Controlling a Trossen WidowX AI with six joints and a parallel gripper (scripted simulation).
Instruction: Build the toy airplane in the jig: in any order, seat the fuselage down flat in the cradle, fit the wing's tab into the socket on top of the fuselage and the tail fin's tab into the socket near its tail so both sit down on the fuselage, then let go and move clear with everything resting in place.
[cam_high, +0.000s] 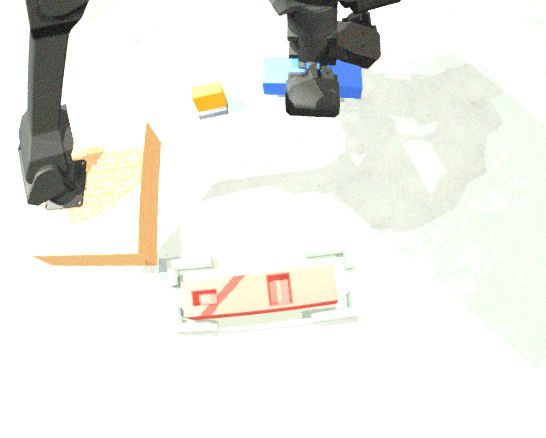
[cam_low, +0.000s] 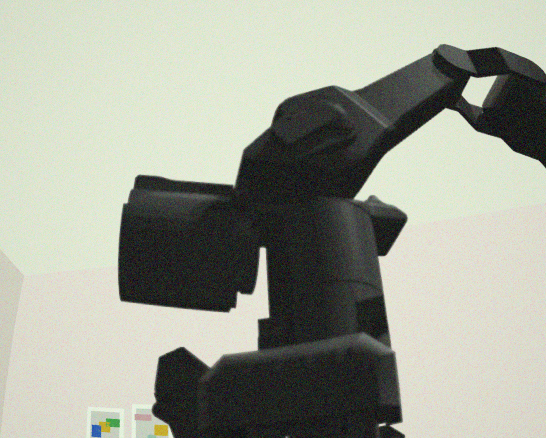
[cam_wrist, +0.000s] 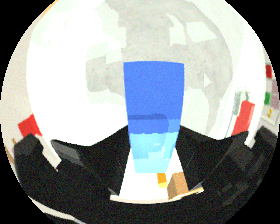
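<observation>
The blue wing lies crosswise at the back. My gripper is shut on its middle, one finger on each side; its tab and any gap below it are hidden. The peach-red fuselage lies in the pale jig, with its two sockets facing up and empty. Whether it is fully down is hard to tell. The orange-yellow tail fin stands left of the wing with a grey part under it. The exterior view shows only dark arm parts, no toy parts.
A wooden block stands at the left, between the tail fin's side and the jig's left end. A dark jointed arm part rises above it. Strong glare washes out the jig's edges.
</observation>
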